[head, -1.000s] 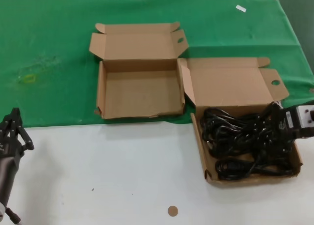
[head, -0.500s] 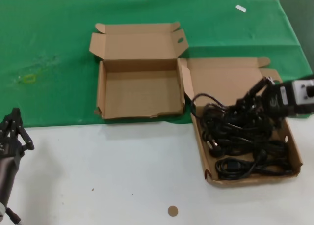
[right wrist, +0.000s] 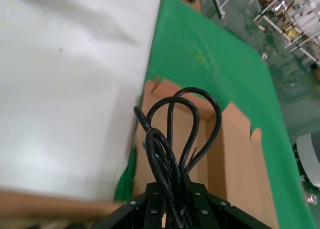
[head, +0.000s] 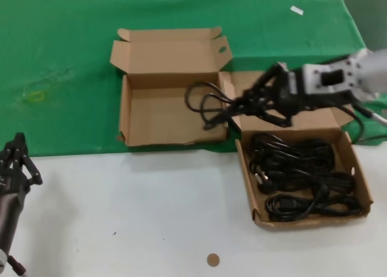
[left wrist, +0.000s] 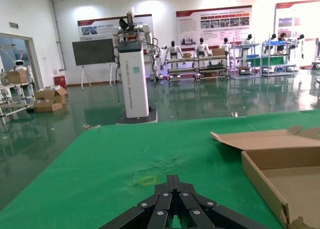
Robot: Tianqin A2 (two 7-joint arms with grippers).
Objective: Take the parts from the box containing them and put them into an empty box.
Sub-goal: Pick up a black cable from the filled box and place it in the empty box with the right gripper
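A bundle of black cable [head: 208,104] hangs in the air, its loops over the right rim of the empty box [head: 172,117], which sits open on the green cloth [head: 60,59] with its lid folded back. The right end effector [head: 257,101] is closed on the bundle's other end; in the right wrist view the cable [right wrist: 175,139] runs straight down between the closed fingers, and where it is pinched is hidden by the end effector body. Just to the right, the box containing them [head: 363,186] lies on the white surface [head: 139,210], with more black cables [head: 302,174] tangled too densely to count; its raised lid is largely covered by the right arm. The left end effector [head: 15,162] waits at the surface's near left edge, fingers drawn together, holding nothing. A small brown disc [head: 212,260] lies near the front edge.
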